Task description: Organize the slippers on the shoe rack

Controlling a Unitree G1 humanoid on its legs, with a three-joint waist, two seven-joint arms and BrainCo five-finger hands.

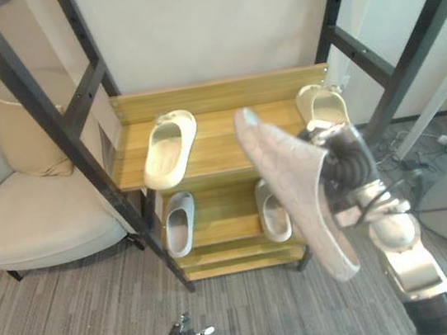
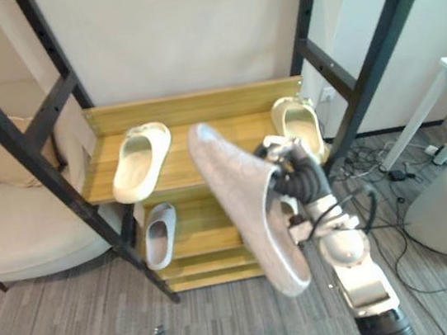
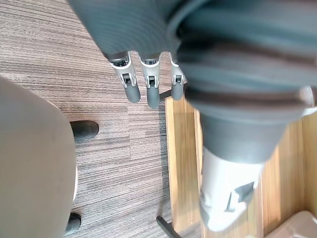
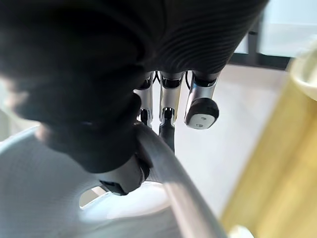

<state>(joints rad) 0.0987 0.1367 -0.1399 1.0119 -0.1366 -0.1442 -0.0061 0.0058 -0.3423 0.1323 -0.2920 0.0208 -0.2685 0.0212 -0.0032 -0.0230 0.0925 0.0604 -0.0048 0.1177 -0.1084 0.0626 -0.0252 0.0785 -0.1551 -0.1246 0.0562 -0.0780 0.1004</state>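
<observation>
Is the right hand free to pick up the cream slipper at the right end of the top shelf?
Probably not yet: the right hand is shut on a grey slipper. The cream slipper lies uncovered on the top shelf, just beyond it.

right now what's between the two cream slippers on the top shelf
Bare wood of the top shelf, in the left eye view, between the left cream slipper and the right cream slipper; the grey slipper in the right hand crosses in front.
</observation>
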